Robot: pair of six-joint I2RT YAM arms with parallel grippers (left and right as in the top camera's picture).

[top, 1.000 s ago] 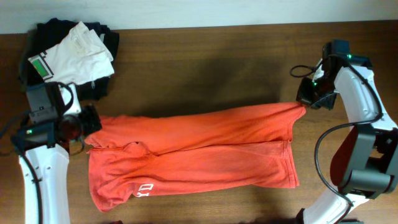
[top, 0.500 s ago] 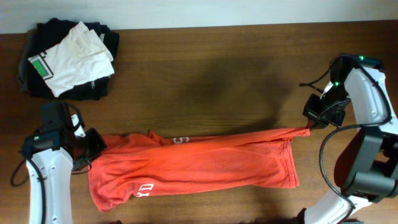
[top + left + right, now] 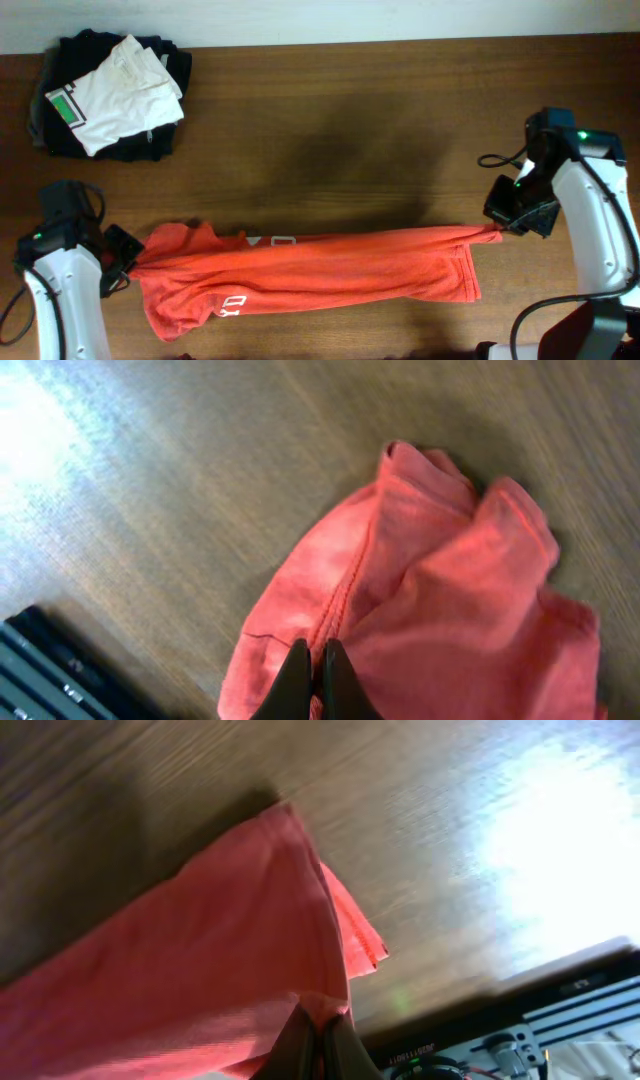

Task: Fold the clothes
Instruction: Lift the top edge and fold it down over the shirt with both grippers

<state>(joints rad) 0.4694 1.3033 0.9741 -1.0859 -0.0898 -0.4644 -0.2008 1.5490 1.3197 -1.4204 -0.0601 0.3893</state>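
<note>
My left gripper (image 3: pixel 124 262) is clenched on the rumpled left end of the red-orange T-shirt (image 3: pixel 310 272). My right gripper (image 3: pixel 498 228) is clenched on a corner at the opposite end. The shirt lies as a long, narrow band near the front of the wooden surface (image 3: pixel 330 130), its far edge stretched between my two grips, with white lettering (image 3: pixel 232 304) partly showing. As I judge it, each pinch holds little cloth, so a harder pull could slip a corner free. Lowering the ends unevenly would leave a crooked, bunched fold, worst at the left end.
</note>
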